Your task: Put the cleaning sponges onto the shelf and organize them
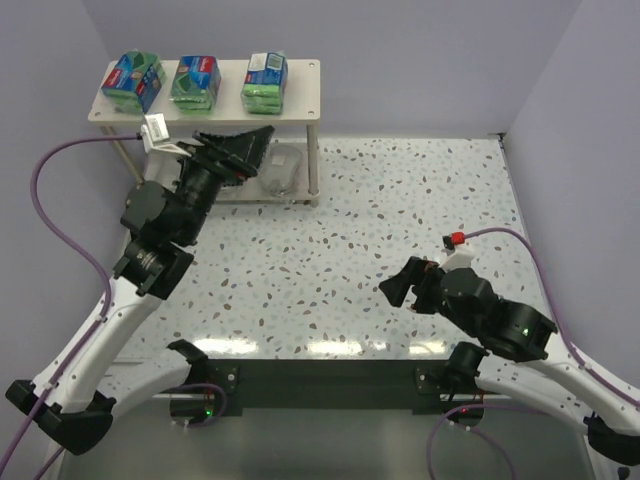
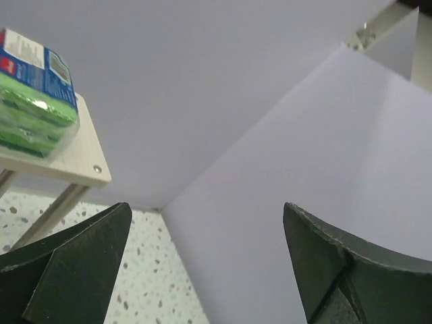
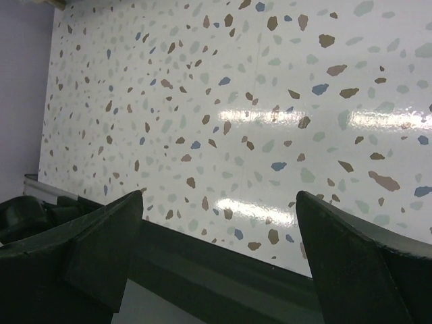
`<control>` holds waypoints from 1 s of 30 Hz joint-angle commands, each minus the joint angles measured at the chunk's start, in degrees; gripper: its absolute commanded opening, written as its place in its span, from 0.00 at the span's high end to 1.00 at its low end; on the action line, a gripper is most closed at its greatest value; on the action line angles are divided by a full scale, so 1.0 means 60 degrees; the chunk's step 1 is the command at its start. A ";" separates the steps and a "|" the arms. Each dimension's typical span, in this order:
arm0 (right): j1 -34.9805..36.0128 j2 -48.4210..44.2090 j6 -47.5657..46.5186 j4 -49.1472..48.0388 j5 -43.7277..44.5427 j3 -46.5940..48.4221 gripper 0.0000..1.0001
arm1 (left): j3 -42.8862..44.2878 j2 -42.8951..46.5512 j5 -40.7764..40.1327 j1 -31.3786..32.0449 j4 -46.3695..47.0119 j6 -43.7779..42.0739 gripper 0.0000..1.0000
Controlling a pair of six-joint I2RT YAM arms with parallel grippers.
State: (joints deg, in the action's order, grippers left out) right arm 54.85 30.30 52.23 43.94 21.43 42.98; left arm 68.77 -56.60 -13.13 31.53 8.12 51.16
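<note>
Three green sponge packs with blue-red labels stand in a row on the top board of the beige shelf. Silvery scourers in clear plastic lie on the lower tier. My left gripper is open and empty, well above the lower tier and just left of the rightmost scourer. It hides the rest of that tier. The left wrist view shows one green pack on the shelf's corner and my open gripper. My right gripper is open and empty, low over the table's front.
The speckled white table is walled by lilac panels at the back and both sides. A dark rail runs along the near edge under my right gripper. A purple cable loops left of the left arm.
</note>
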 commanded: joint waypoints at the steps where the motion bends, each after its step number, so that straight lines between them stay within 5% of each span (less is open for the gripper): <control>1: -0.0016 -0.0012 -0.0646 -0.0468 0.0003 0.0160 0.01 | -0.0694 0.0729 0.3180 -0.0011 -0.0866 -0.2090 0.00; 4: -0.0016 0.0017 -0.0867 -0.0439 0.0002 0.0292 0.01 | -0.1192 0.1286 0.3463 -0.0011 -0.2653 -0.2781 0.00; 12: -0.0016 0.0618 -0.0780 0.0161 0.0236 0.0688 0.01 | -0.0784 0.2548 -0.0023 -0.0025 -0.7137 -0.3295 0.00; 21: -0.0001 0.0795 -0.0838 0.0703 0.0441 0.1083 0.01 | -0.0607 0.3207 -0.0332 -0.0025 -0.7813 -0.4290 0.00; 30: -0.0016 0.0193 -0.1058 0.0879 0.1435 0.1069 0.01 | -0.1061 0.3778 0.0532 -0.0011 -0.6891 -0.5200 0.00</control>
State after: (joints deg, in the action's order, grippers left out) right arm 54.85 31.68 47.18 48.49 25.15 47.57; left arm 62.98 -35.07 -12.21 31.53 -37.01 23.92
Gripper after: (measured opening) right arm 0.987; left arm 0.997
